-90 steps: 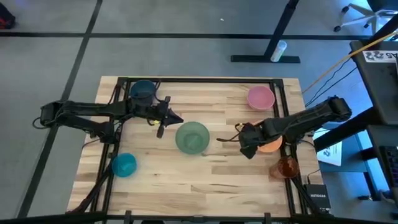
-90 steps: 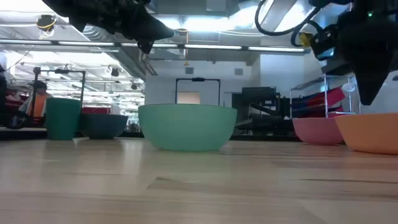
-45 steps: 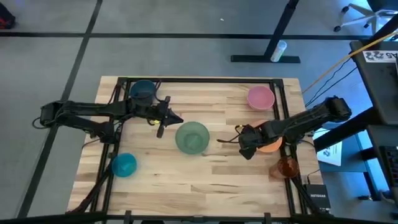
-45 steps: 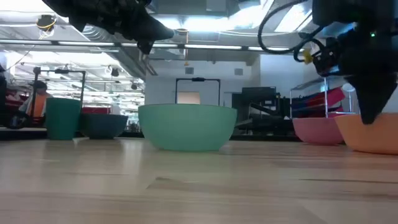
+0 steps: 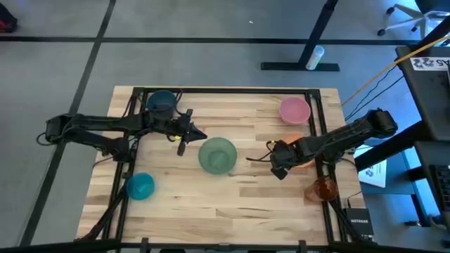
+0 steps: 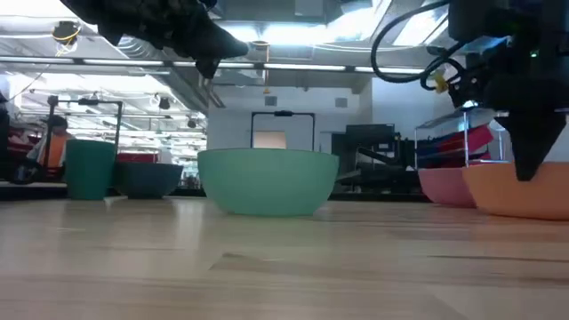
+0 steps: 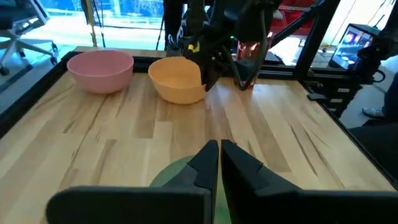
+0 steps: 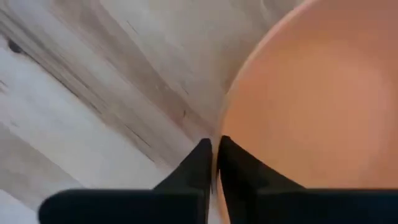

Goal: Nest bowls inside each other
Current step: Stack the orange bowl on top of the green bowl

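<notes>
**Orange bowl pinched at the rim and sliding inward**

Gripping the orange bowl (image 5: 304, 164) by its near rim with the right gripper (image 5: 275, 169), fingers (image 8: 198, 167) squeezed together over the wall, one inside and one outside as the right wrist view shows. Dragging it toward the table's middle: sitting a little farther left in the low view than a second ago, and showing less from under the arm in the high view. Meaning, most likely, the start of carrying this bowl to a larger one for nesting.

Hovering with the left gripper (image 5: 184, 140) above the table just beside the teal-green bowl (image 5: 216, 154), fingers pressed together on nothing, unmoved over the last second.

Still lying apart, every one: the pink bowl (image 5: 294, 109) near the far right corner, just beyond the orange one; the dark blue bowl (image 5: 161, 102) at the far left by the left arm; the bright blue bowl (image 5: 139, 186) near the front left. Standing by the right edge, the see-through orange-red cup (image 5: 324, 189), no part of the job.

Nesting nothing yet; needing a lift clear of the wood and a clean drop into the teal-green bowl, with a thin-rim pinch risking a tilt or slip.
</notes>
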